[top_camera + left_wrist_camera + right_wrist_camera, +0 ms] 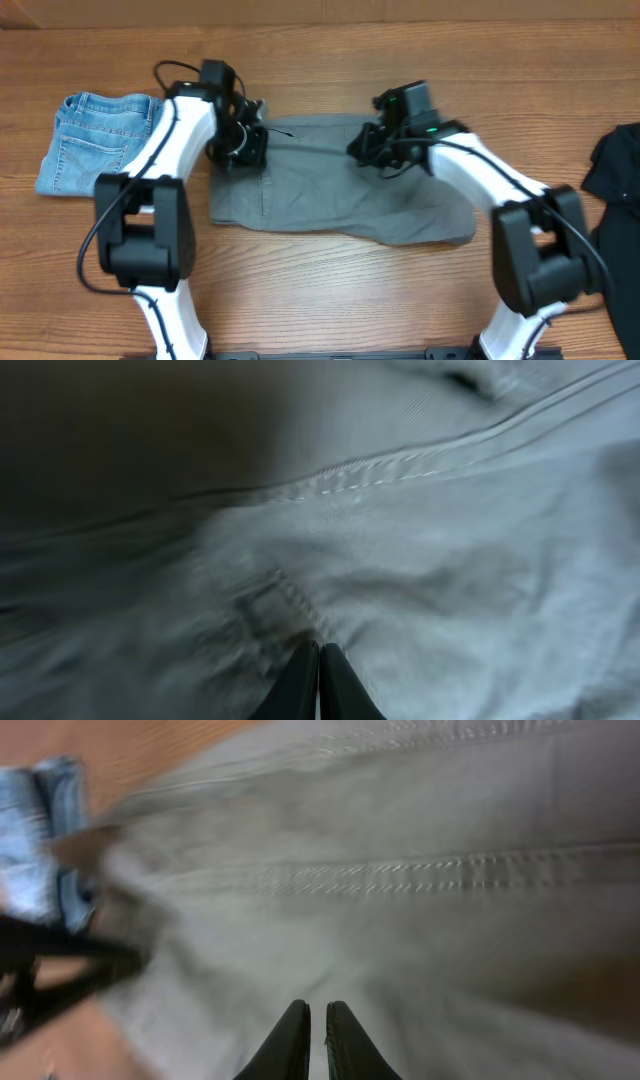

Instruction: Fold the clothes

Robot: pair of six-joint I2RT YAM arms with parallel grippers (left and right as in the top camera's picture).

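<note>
Clothes on a brown wooden table.
Blue jean shorts lie far left. The left gripper, fingers squeezed together, and the right gripper, fingers almost touching, are down on the wrinkly grey shorts spread in the middle. Black cloth lies right.

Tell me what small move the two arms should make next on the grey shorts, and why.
Probably open both grippers to let go of the cloth. The left gripper is shut with cloth puckered at its tips; the right gripper is shut over the grey shorts, which lie spread flat.
</note>
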